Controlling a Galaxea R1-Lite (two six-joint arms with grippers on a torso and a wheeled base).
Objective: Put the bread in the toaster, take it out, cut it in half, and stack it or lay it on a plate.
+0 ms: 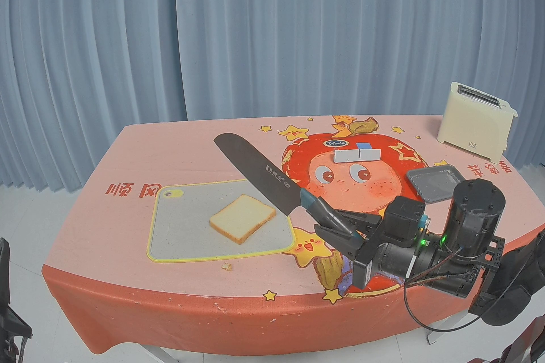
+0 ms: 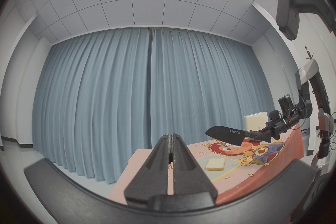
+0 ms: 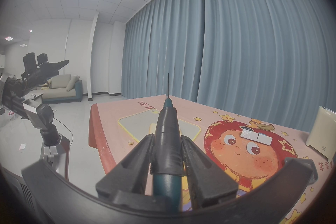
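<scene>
Your left gripper (image 2: 171,140) sits off the table's left side with its fingers pressed together on nothing.

Moving right, you have the pink table (image 1: 142,154) with a grey, yellow-edged cutting board (image 1: 176,233) near its front edge. The bread (image 1: 242,218), one whole uncut slice, lies flat on the right half of the board. A small crumb (image 1: 227,266) rests on the cloth just in front of the board.

Next comes the knife (image 1: 258,171). Its dark blade is held up in the air over the board's far right corner, the tip pointing away and to the left. From the left wrist view you can see it is clear of the bread.

Your right gripper (image 1: 332,228) is clamped on the knife's teal handle, above the front of the table just right of the board.

Further right and farther back, two small white blocks (image 1: 356,155) sit side by side on the cartoon face. A dark grey plate (image 1: 436,182) lies beside your right arm. The cream toaster (image 1: 477,122) stands at the far right corner, well apart from the bread.
</scene>
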